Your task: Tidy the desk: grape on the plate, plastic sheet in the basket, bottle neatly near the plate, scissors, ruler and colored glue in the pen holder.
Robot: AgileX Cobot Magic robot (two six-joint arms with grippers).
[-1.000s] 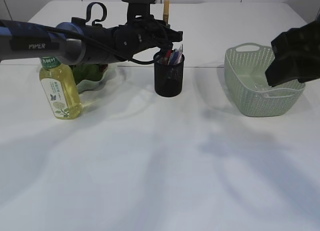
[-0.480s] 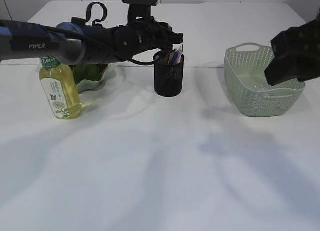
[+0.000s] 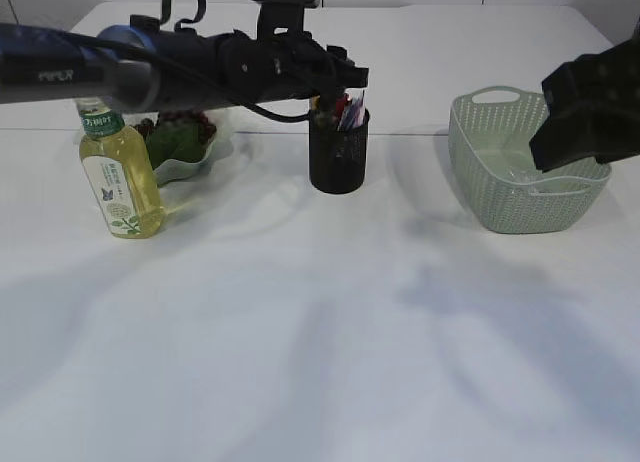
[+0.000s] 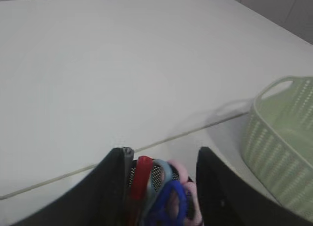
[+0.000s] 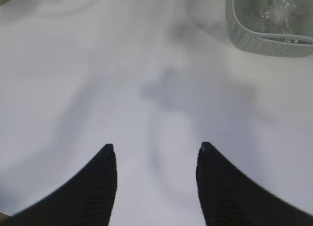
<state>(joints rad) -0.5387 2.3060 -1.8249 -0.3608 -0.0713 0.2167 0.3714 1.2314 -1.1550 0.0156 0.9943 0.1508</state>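
My left gripper hovers just over the black mesh pen holder, jaws apart and holding nothing. Between the fingers I look down on blue scissors handles, a red stick and pink handles standing in the holder. The yellow-green bottle stands upright at the left, beside the plate with grapes. The crumpled plastic sheet lies inside the pale green basket. My right gripper is open above bare table. The ruler cannot be made out.
The right arm's black housing hangs in front of the basket's right side. The basket's handle shows to the right of the left gripper. A seam runs across the white table behind the holder.
The left gripper's jaws have spread and the gripper has stayed at about the same height. The orange-yellow item that stuck up above it a second ago no longer shows. The right arm has not moved.
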